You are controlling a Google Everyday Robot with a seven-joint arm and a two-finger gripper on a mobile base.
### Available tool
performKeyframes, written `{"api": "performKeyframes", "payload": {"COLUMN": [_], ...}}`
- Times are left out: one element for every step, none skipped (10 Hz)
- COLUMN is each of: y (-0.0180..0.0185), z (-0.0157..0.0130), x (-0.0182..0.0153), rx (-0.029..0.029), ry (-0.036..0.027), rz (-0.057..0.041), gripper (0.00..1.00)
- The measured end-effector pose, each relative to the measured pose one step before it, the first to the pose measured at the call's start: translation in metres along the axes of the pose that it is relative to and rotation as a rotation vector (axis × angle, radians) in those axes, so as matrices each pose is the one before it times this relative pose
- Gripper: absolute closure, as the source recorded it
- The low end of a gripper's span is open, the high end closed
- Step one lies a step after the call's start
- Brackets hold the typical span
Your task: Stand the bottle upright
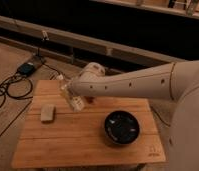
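The bottle (75, 103) sits over the middle of the bench (83, 142), a little nearer the far edge than the near one and somewhat left of centre. It is tilted rather than upright, its top leaning toward the far left corner and its pale lower part pointing toward the near edge. Whether its base touches the wood cannot be told.

The gripper (83, 97) is right at the bottle, at the end of the white arm (138, 82), which reaches in over the right edge of the bench and across its far half. The arm's end covers the gripper's working part, which is shut, so I cannot tell whether it has hold of the bottle or is only against it.

A beige block (48, 113) lies flat toward the left edge, apart from the bottle and slightly nearer the front. A black bowl (121, 126) stands toward the near right corner, well apart from both. Beyond the far left corner, dark cables (13, 90) loop over the floor beside a small box (27, 68).
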Motion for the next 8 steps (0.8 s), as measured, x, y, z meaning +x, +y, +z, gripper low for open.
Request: {"api": "performKeyframes", "payload": {"y": [0.00502,0.00957,0.00734,0.00441,0.00177,-0.00399,-0.00489,-0.00954], "z": [-0.00062,-0.00018,-0.00083,-0.00182,-0.00457,-0.00780,-0.00712,-0.01247], "x": [0.00482,0.00571,0.00283,0.00059,0.00023,0.00145,0.00260,0.00660], "rx": [-0.02913,-0.04842,-0.04314,-0.03860,-0.05015,-0.04962,-0.03387,-0.04832], "ry": [-0.00301,-0.00525,-0.00440,-0.00739,-0.01047,-0.00844,-0.00561,-0.00872], "rz": [-0.04341,-0.06166,-0.04081,-0.02914,-0.04242,-0.05785,-0.04568,-0.06870], "gripper": [1.00,1.00,1.00,1.00,1.00,1.00,1.00,1.00]}}
